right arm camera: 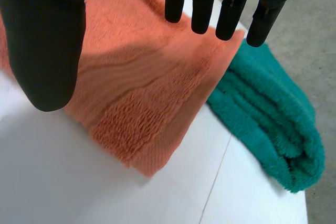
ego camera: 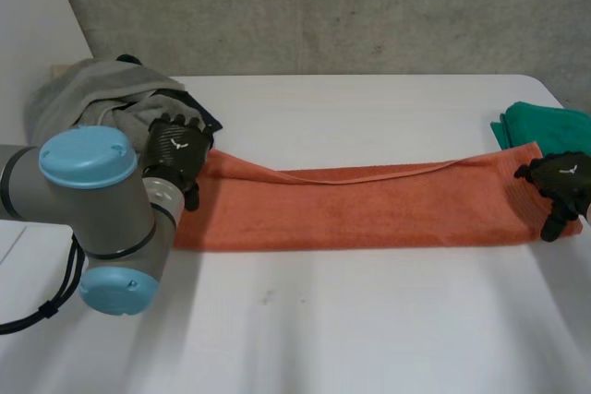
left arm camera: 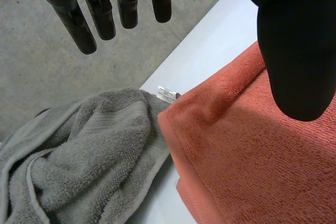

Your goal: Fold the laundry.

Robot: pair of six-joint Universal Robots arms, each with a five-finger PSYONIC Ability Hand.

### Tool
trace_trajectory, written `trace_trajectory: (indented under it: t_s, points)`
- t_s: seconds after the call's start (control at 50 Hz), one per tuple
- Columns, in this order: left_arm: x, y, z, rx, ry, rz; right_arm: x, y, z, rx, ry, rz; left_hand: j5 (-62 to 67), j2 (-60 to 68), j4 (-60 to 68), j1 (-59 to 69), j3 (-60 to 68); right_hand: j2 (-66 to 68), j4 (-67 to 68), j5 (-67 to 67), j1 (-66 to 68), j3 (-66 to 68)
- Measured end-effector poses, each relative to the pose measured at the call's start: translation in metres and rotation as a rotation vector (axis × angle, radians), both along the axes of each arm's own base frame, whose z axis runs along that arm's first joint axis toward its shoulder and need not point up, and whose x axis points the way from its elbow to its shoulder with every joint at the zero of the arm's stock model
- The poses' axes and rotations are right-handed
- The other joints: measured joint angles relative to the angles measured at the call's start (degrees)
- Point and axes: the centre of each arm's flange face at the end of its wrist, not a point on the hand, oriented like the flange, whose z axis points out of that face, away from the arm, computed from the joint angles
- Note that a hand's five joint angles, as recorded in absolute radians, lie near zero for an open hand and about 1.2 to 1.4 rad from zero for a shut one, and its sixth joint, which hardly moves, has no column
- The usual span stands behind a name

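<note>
Orange towel (ego camera: 369,214) lies folded once lengthwise across our bench (ego camera: 323,329). Left hand (ego camera: 177,147) and right hand (ego camera: 561,177) hover over its ends, fingers straight, gripping nothing. Green towel (ego camera: 545,125) looks done, we reckon; grey heap (ego camera: 92,89) waits.

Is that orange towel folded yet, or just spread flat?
Folded once lengthwise: the orange towel lies as a long strip with an upper layer's edge showing.

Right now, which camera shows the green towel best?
The right wrist view: the folded green towel lies almost whole beside the orange towel. The head view catches part of it beyond the right robot hand. The left wrist view faces the grey towel instead.
</note>
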Motion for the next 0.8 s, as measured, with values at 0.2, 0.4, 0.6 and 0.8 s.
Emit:
trace_trajectory:
  t_s: [0.2, 0.4, 0.6, 0.8]
  points:
    - [0.0, 0.0, -0.003, 0.007, -0.002, -0.002, -0.022, -0.013, -0.012, -0.029, 0.057, -0.053, 0.0, 0.0, 0.0, 0.0, 0.0, 50.0, 49.1, 46.0, 45.6, 48.9]
    - [0.003, 0.005, 0.003, -0.003, 0.002, -0.002, -0.085, -0.025, 0.015, -0.111, 0.131, -0.229, 0.0, 0.0, 0.0, 0.0, 0.0, 50.0, 49.6, 46.0, 45.6, 49.2]
    - [0.017, 0.008, 0.01, -0.006, 0.004, 0.026, -0.074, -0.024, 0.053, -0.224, 0.327, -0.201, 0.0, 0.0, 0.0, 0.0, 0.0, 50.0, 49.7, 46.8, 45.6, 49.2]
    - [0.025, 0.017, 0.015, -0.004, 0.005, 0.035, 0.122, 0.04, 0.084, -0.502, 0.24, 0.33, 0.0, 0.0, 0.0, 0.0, 0.0, 50.0, 49.7, 47.1, 45.6, 49.6]
